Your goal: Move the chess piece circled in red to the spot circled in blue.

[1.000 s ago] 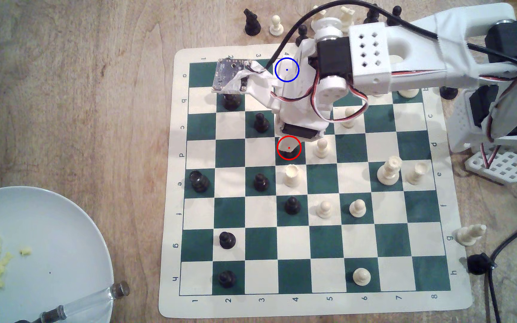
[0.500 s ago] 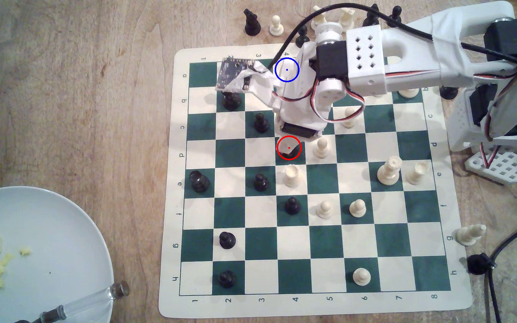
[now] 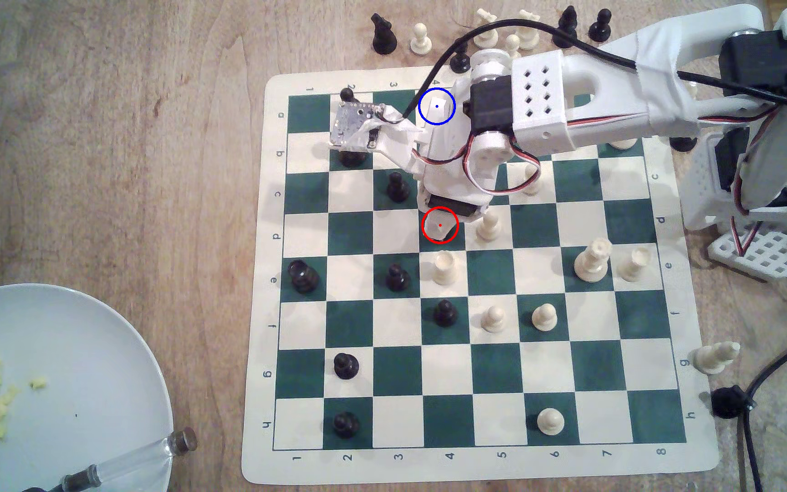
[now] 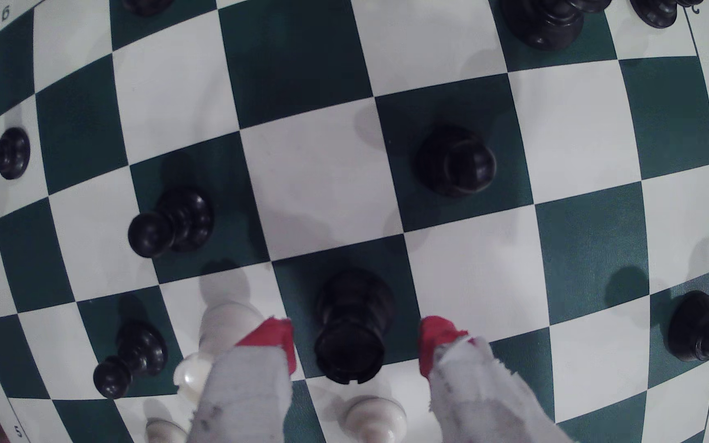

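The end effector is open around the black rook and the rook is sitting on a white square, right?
Not quite. The end effector is open around the black rook, but the wrist view shows the rook standing on a dark green square, not a white one.

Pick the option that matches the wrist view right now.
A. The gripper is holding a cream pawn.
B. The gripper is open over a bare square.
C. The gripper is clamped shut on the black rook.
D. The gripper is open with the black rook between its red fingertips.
D: in the wrist view the black rook stands on its dark green square between the red fingertips of the gripper, with a gap on each side.
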`<state>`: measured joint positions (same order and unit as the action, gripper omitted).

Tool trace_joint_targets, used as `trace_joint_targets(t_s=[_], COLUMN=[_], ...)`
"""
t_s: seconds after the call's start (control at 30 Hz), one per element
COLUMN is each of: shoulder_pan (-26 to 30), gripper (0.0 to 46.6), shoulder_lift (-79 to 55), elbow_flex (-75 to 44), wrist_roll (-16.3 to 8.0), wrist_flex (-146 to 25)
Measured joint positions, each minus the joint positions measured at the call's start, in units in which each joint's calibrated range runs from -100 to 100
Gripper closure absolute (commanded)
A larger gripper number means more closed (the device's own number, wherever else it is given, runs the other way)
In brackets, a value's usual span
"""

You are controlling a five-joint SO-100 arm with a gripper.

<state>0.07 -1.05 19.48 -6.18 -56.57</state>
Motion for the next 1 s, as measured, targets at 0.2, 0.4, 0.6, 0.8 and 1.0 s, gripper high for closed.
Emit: trace_joint_targets(t_s=[0.2,0.4,0.6,0.8,1.0], shoulder_pan=[0.0,0.0,1.0,1.5,1.4], gripper=[30.9,31.3,32.2,33.2,38.7], shoulder_lift=[0.0,-0.9,-0.9,-0.9,-0.9], elbow_flex=[0.5,1.2,1.2,1.2,1.2], wrist_roll=[0.0,0.0,-0.4,-0.7,-0.7], wrist_flex=[0.3,1.7,1.7,1.7,1.7])
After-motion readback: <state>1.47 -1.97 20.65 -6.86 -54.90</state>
